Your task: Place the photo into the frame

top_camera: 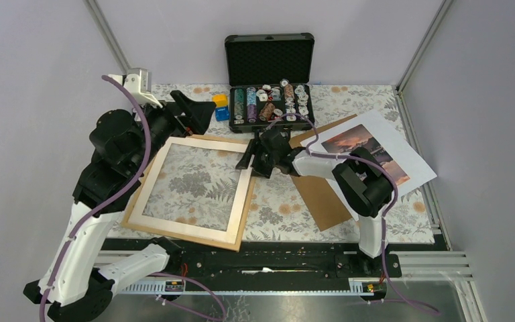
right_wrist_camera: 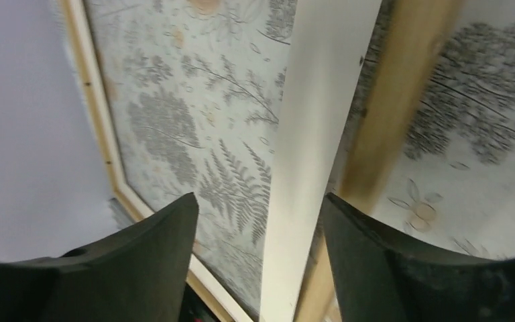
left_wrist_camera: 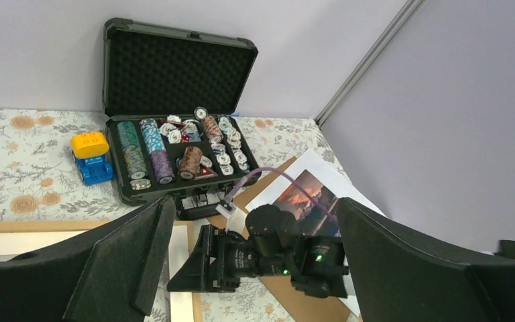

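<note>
The light wooden frame (top_camera: 174, 228) lies flat on the left half of the table, with the flowered cloth showing through it. My right gripper (top_camera: 249, 155) is at its far right corner, open. In the right wrist view the frame's pale rail (right_wrist_camera: 315, 100) runs between the spread fingers of that gripper (right_wrist_camera: 258, 198), untouched by either pad. The photo (top_camera: 369, 147), a sunset print with a white border, lies at the back right, partly on a brown backing sheet (top_camera: 322, 194). My left gripper (top_camera: 198, 111) hovers open and empty over the frame's far edge. The left wrist view shows the photo (left_wrist_camera: 305, 194) beyond the left gripper (left_wrist_camera: 251, 201).
An open black case (top_camera: 268, 100) holding several stacks of poker chips stands at the back centre, just beyond the frame and backing sheet. A small blue and yellow toy (top_camera: 221, 106) sits to its left. Grey walls and metal posts close in the table.
</note>
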